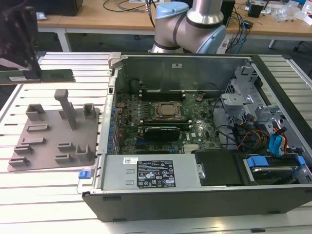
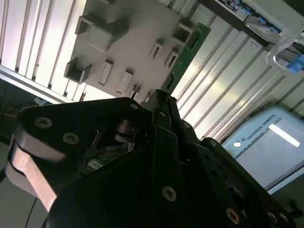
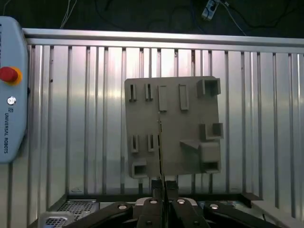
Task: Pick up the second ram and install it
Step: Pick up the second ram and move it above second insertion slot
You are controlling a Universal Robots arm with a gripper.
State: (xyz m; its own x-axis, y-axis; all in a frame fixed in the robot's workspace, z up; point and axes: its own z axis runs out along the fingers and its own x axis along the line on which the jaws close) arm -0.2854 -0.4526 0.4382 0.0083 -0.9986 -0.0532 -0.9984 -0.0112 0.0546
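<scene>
The second ram (image 1: 53, 76) is a thin green stick held level above the slatted table, at the exterior view's far left. My gripper (image 1: 31, 73) is shut on it near its middle. In the second wrist view the ram (image 2: 189, 47) sticks out past the dark fingers (image 2: 164, 102). It appears edge-on as a thin line (image 3: 160, 142) in the first wrist view, above my gripper (image 3: 164, 184). Directly beneath lies the grey holder plate (image 1: 53, 131) with its blocks. The open computer case (image 1: 195, 63) with motherboard, CPU socket (image 1: 168, 111) and long black slots (image 1: 161, 93) lies to the exterior view's right.
A tall grey post (image 1: 66, 105) rises from the holder plate. The case's metal wall (image 1: 109, 92) stands between plate and motherboard. A power supply (image 1: 146, 173) and a drive cage with cables (image 1: 263, 126) fill the case's near and right side. A teach pendant (image 3: 9, 95) rests on the table.
</scene>
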